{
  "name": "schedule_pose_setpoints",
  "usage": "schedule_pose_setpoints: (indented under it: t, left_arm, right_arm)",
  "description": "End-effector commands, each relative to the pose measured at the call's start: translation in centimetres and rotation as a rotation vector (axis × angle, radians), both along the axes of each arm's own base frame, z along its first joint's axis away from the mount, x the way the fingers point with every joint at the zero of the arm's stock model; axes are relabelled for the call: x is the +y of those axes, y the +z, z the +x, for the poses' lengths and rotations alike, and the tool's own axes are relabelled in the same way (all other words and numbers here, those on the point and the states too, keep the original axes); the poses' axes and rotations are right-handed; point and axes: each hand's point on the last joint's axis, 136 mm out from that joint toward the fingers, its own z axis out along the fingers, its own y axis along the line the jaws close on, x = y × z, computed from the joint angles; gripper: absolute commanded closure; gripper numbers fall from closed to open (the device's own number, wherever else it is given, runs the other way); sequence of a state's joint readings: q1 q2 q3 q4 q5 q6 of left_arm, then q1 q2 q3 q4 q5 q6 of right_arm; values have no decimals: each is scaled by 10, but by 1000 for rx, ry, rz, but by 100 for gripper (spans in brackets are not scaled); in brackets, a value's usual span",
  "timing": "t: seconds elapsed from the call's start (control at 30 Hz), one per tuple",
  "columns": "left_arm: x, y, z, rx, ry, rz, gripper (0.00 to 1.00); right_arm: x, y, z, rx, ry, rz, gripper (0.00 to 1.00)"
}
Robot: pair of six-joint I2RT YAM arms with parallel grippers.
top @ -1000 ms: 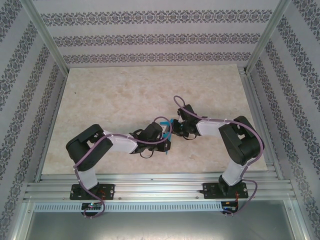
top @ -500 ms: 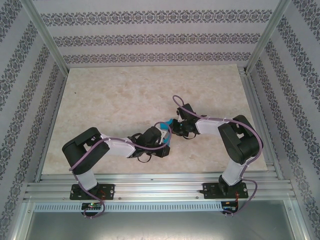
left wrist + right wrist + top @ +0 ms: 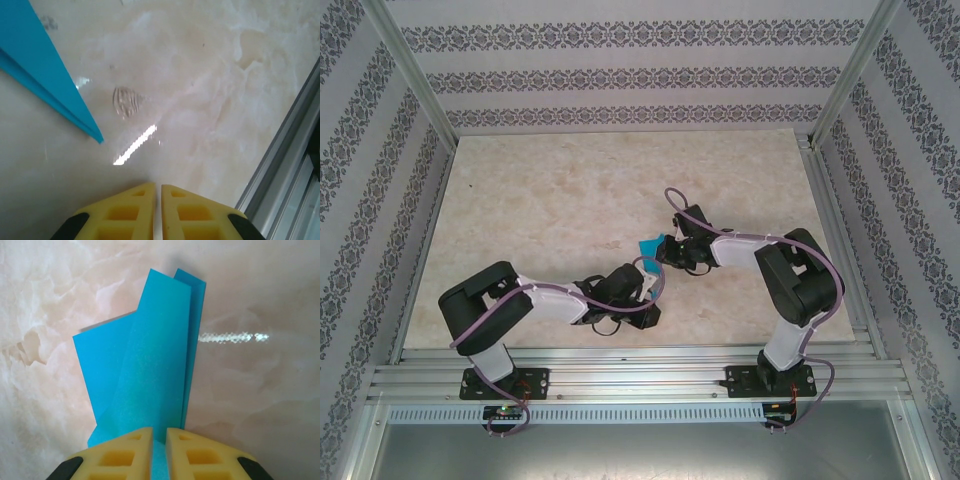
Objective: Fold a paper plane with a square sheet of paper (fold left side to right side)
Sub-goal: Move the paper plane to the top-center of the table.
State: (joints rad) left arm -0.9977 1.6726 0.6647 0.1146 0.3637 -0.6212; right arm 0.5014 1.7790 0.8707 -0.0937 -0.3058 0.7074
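Note:
The square sheet of paper is folded into a narrow, creased cyan-blue paper plane (image 3: pixel 650 244) near the middle of the table. In the right wrist view the paper plane (image 3: pixel 145 365) stands up from between the yellow fingers, its layers fanning away, and my right gripper (image 3: pixel 160 432) is shut on its near end. My left gripper (image 3: pixel 156 187) is shut with nothing in it, hovering over bare marble. The plane's sharp tip (image 3: pixel 50 85) lies a short way ahead and to its left, untouched. From above, the left gripper (image 3: pixel 648 298) sits nearer the table's front edge than the paper.
The marble-patterned table (image 3: pixel 550 190) has aluminium rails along its front (image 3: pixel 640 375) and right side (image 3: pixel 840 230). One rail (image 3: pixel 280 165) runs close to the right of my left gripper. Patterned walls enclose the table on three sides.
My left arm has drawn back towards the front edge and away from the paper, its gripper staying shut. The right gripper keeps its hold, and more of the blue paper shows from above.

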Motion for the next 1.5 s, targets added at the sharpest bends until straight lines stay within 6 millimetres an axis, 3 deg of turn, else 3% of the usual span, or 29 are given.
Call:
schedule_pose_setpoints:
  t: [0.0,0.2,0.33,0.47,0.63,0.83,1.03,1.27,1.47]
  left_arm:
    - [38,-20,-40,132,-67,161,87]
    - [44,37,6,63,52,10,83]
    - [73,68,53,14,219,-35,80]
    - [115,81,100,-30,439,-23,73]
    - [157,79,136,-47,672,5,67]
    - [197,70,140,-86,849,55,66]
    - [225,71,126,-143,889,150,62]
    - [232,77,121,-177,901,159,59]
    - [232,76,120,-172,897,164,58]
  right_arm:
    - [-8,7,11,-50,-19,-36,83]
    - [-16,45,16,-128,-23,-50,75]
    - [-27,61,9,-156,-26,-136,70]
    - [-28,67,-3,-177,8,-291,62]
    - [3,70,-13,-213,123,-477,61]
    - [36,61,-13,-227,251,-689,60]
    - [37,43,-6,-185,313,-879,59]
    - [30,23,-14,-132,367,-1011,55]
    - [20,19,-21,-113,373,-1043,56]
